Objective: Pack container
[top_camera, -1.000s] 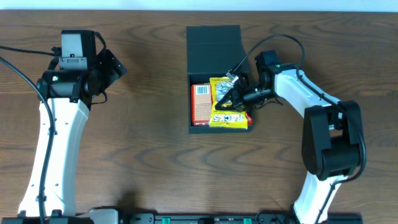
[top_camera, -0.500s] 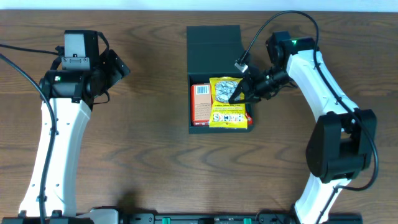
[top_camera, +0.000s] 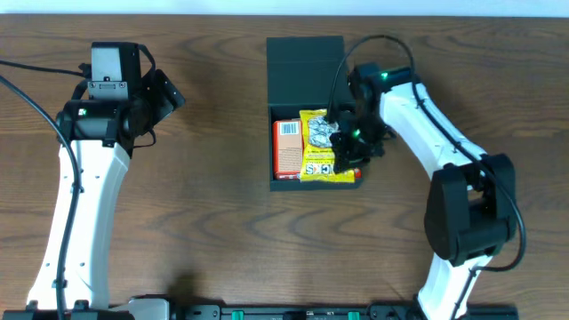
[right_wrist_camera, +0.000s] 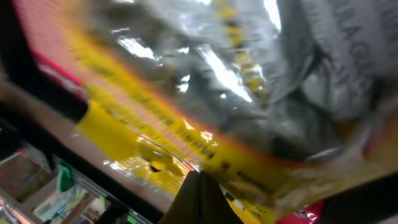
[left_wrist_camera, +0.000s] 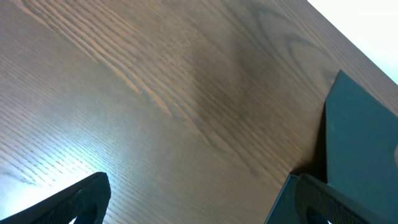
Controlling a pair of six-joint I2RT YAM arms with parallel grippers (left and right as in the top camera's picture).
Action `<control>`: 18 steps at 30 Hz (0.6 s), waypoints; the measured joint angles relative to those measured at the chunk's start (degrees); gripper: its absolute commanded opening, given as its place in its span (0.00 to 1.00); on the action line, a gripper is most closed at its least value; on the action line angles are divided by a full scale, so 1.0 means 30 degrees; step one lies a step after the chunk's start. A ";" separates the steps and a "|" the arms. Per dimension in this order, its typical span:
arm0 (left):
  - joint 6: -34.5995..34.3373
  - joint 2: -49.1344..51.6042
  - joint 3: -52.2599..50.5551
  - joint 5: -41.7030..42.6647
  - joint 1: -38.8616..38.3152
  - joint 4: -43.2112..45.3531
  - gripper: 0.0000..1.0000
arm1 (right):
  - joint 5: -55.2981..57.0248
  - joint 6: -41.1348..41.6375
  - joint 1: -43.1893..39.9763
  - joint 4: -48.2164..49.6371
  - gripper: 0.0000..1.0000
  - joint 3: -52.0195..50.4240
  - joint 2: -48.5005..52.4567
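Note:
The container is a dark square box at the table's middle, its flap lid open toward the far side. Inside lie an orange packet, a yellow packet and a red packet. My right gripper is shut, low over the box's right side. In the right wrist view its closed tips rest against the yellow packet, with nothing between them. My left gripper is open and empty, well left of the box, whose dark side shows in the left wrist view.
The wooden table stretches round the box. The right arm's black cable loops over the box's far right corner. The left arm's base stands at the near left.
My right gripper has moved right and nearer across the yellow packet. The left arm has barely moved.

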 measured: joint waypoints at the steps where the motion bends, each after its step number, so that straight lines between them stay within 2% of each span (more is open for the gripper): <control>1: 0.0015 0.0000 0.0000 0.0000 0.0000 0.0051 0.95 | 0.0189 0.0146 0.0000 0.0146 0.02 -0.0182 0.0000; 11: 0.0051 0.0000 0.0000 -0.0058 0.0000 0.0350 0.95 | 0.0517 0.0525 0.0000 0.0452 0.02 -0.0379 -0.0007; 18: 0.0058 0.0000 0.0000 -0.0051 0.0000 0.0386 0.95 | 0.0233 0.0291 -0.0036 0.0262 0.02 0.1042 -0.0546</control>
